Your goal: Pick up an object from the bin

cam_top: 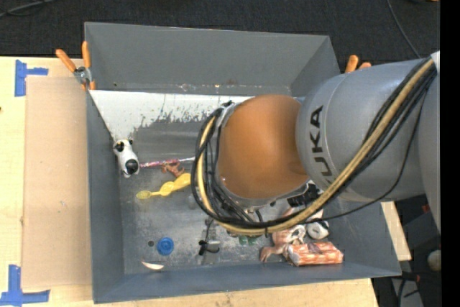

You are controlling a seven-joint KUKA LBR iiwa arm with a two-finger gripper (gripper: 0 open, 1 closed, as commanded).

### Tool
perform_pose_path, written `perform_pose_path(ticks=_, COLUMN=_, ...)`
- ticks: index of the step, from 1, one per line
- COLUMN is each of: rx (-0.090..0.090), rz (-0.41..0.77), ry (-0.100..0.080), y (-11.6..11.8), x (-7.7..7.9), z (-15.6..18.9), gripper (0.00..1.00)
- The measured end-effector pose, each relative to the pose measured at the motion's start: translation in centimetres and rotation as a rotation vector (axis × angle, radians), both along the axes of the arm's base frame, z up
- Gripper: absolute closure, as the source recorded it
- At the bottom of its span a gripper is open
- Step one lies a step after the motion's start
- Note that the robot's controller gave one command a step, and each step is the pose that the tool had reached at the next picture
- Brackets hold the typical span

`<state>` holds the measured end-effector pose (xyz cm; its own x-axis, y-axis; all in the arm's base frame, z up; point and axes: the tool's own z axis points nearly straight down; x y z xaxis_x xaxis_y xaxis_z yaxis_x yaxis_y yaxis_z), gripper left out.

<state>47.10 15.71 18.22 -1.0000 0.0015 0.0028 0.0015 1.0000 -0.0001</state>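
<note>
Grey bin [215, 57], gripper [209, 244] largely behind orange cover [259, 147], its state impossible to tell.

Scuffed matt grey metal bin [108, 226], glossy orange wrist cover [259, 147], smooth yellow plastic toy [171, 188].

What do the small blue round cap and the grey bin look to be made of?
Small blue round cap: probably plastic, smooth, judging by its even saturated colour. Grey bin: sheet metal, matte, its floor scuffed and speckled, the back slope pale and streaked.
</note>
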Motion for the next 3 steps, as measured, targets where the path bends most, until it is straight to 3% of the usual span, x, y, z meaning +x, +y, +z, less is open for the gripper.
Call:
perform_pose_path(ticks=1, rx=0.001, rz=0.11, ry=0.001, y=-5.0, x=1.1, z=3.4, gripper=0.0)
perform_pose_path(ticks=2, rx=0.0, rz=0.074, ry=0.001, y=-4.7, x=0.6, z=4.9, gripper=0.0)
perform_pose_path(ticks=3, rx=0.001, rz=0.056, ry=-0.003, y=-8.2, x=3.9, z=3.2, gripper=0.0)
